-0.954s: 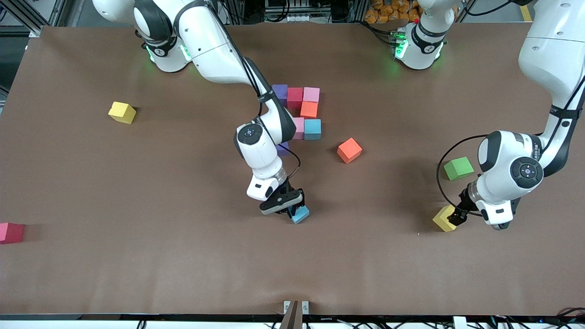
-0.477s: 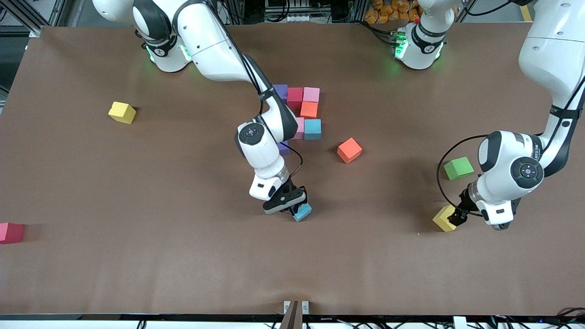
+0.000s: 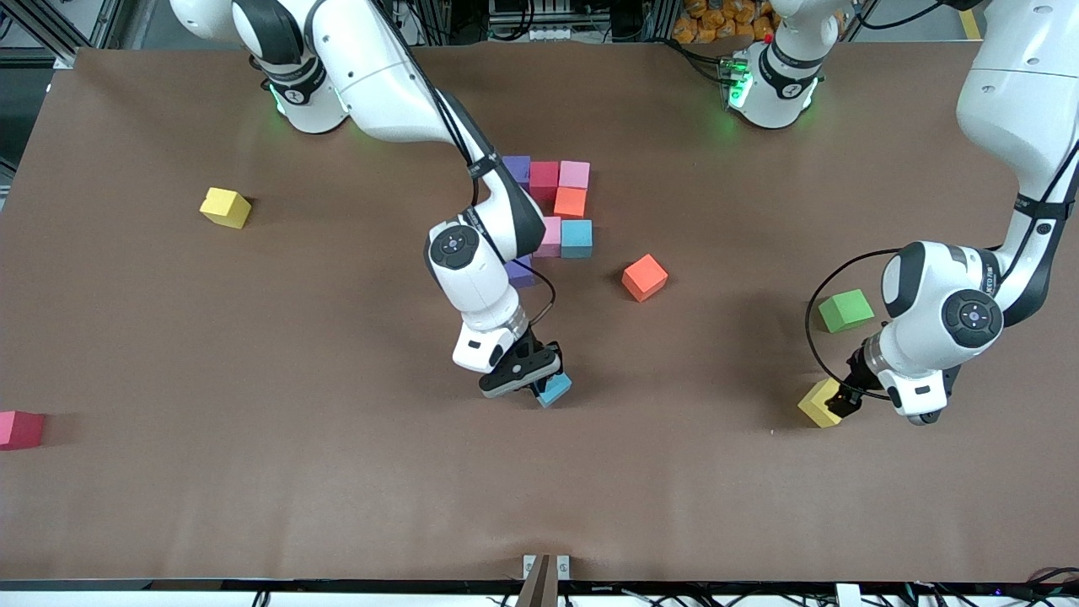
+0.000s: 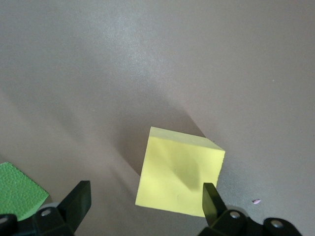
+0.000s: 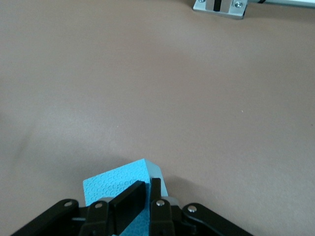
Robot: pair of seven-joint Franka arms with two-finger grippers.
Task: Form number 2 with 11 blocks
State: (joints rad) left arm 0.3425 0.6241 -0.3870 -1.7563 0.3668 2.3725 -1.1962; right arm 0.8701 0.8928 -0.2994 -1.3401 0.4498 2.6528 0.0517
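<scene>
Over mid-table, nearer the camera than the cluster, the right gripper pinches a light blue cube, apparently bound for the partial number 2. The left gripper, spread, hovers above and beside a yellow cube. Loose: one orange, one yellow, one pink-red, one green.

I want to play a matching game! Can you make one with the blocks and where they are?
Things:
1. light blue cube
2. yellow cube
3. green cube
4. loose orange cube

Places:
A. alone, touching nothing
B. in the right gripper
C. at the open left gripper
D. lying beside the left arm, farther from the camera than the yellow one

Pairs: 1-B, 2-C, 3-D, 4-A
</scene>
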